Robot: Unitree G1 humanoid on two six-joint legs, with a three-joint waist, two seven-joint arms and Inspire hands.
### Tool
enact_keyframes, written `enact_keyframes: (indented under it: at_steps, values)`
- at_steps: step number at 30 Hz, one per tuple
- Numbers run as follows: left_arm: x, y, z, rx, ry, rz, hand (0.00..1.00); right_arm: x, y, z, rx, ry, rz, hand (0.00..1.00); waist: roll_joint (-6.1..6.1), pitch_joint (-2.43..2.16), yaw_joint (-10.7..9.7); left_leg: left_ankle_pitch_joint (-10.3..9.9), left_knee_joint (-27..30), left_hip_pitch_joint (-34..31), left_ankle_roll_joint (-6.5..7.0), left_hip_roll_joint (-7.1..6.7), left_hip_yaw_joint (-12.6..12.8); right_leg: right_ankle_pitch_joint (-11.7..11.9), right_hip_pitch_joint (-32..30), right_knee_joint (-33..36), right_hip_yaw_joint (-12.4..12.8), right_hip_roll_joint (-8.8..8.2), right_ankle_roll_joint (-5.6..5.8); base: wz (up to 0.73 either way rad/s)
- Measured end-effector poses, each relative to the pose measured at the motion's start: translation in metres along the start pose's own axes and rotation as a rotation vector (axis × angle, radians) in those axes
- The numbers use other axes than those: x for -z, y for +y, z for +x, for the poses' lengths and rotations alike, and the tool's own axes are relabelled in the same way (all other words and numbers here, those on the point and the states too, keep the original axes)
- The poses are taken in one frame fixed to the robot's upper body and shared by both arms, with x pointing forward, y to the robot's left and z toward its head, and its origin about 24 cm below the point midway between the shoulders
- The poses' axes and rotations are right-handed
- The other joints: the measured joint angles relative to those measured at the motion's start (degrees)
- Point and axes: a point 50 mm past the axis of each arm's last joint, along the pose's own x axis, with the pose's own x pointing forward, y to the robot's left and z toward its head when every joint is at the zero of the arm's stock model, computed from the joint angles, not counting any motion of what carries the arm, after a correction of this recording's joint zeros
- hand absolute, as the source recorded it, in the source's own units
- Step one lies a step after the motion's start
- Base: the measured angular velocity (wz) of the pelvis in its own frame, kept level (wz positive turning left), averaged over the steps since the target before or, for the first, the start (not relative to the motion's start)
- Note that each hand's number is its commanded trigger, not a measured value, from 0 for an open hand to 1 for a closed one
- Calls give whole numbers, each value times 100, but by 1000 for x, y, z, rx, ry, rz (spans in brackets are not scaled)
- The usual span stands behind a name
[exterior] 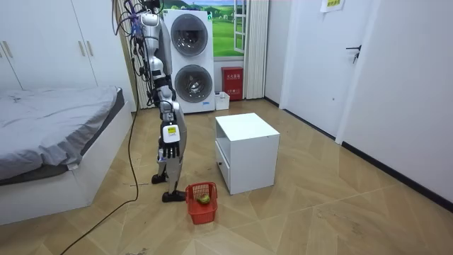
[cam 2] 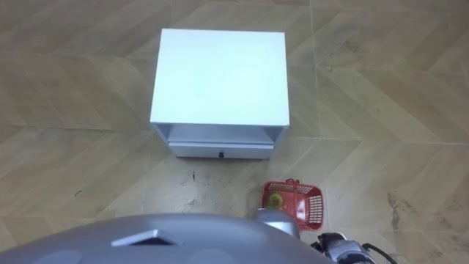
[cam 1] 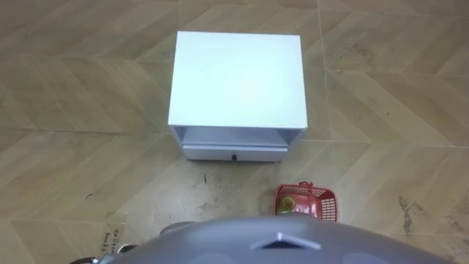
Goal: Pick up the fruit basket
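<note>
The red plastic fruit basket [cam 1: 321, 199] [cam 2: 309, 202] stands on the wooden floor just in front of me, a little to my right, and a green fruit [cam 1: 288, 203] lies in it. In the room view the basket [exterior: 202, 204] is at my feet as I stand upright facing a white cabinet. My right hand [exterior: 168, 151] hangs at my side, well above the basket, with relaxed fingers and nothing in it. A part of that hand [cam 2: 338, 246] shows at the lower right edge. A bit of my left hand [cam 1: 117, 252] peeks in at the lower left.
A white bedside cabinet [cam 1: 238, 77] [exterior: 246, 152] with a low drawer stands straight ahead, beyond the basket. A bed [exterior: 49, 134] lies behind me. Stacked washing machines [exterior: 190, 60] and a small red box [exterior: 231, 83] stand against the far wall.
</note>
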Motion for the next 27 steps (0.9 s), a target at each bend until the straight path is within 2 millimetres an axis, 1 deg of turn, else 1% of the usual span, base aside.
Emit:
enact_keyframes:
  at_steps: [7,19,21,22,23,24,25,26,27]
  values:
    - [-2,1,0,1,-6,0,0,-4,-1,0,-8,-12,7,0,-7,-2,1,0,0,-8,0,-6,3,-15,-5,-8,2,-9,9,0]
    - [-3,3,0,-15,-14,2,0,1,2,0,-20,1,33,0,-40,-5,1,0,3,-6,0,-22,-4,-55,-7,20,-21,-30,14,0]
    - [-3,3,0,-11,-23,3,0,1,2,0,-21,0,35,0,-56,3,-2,0,54,-15,0,-51,-4,-123,-25,112,-38,-113,26,5]
    - [-3,3,0,-10,-25,4,0,2,2,0,-21,-1,35,0,-62,9,-7,0,84,-21,1,-70,-4,-153,-31,154,-43,-126,33,6]
    - [-3,4,-1,-10,-30,4,0,2,2,0,-17,-2,37,0,-76,2,-10,0,134,-49,1,-97,-2,-220,-95,278,-51,-191,49,4]
    - [-7,5,-1,-13,-40,5,0,1,1,0,-9,-5,44,0,-76,11,-25,-1,187,-87,1,-110,0,-269,-152,394,-49,-243,61,0]
    - [-9,6,-1,-16,-45,5,0,1,0,0,-7,-5,46,0,-73,9,-23,-1,202,-107,2,-123,15,-292,-192,452,-50,-267,68,0]
    - [-11,8,-1,-23,-52,6,0,-1,-1,0,1,-11,48,0,-73,7,-25,-22,275,-197,37,-185,73,-346,-306,596,-55,-323,82,4]
    - [-15,12,-2,-33,-61,7,0,-4,-3,0,18,-23,49,0,-90,-2,-30,-64,431,-371,106,-195,81,-380,-479,774,-57,-376,89,5]
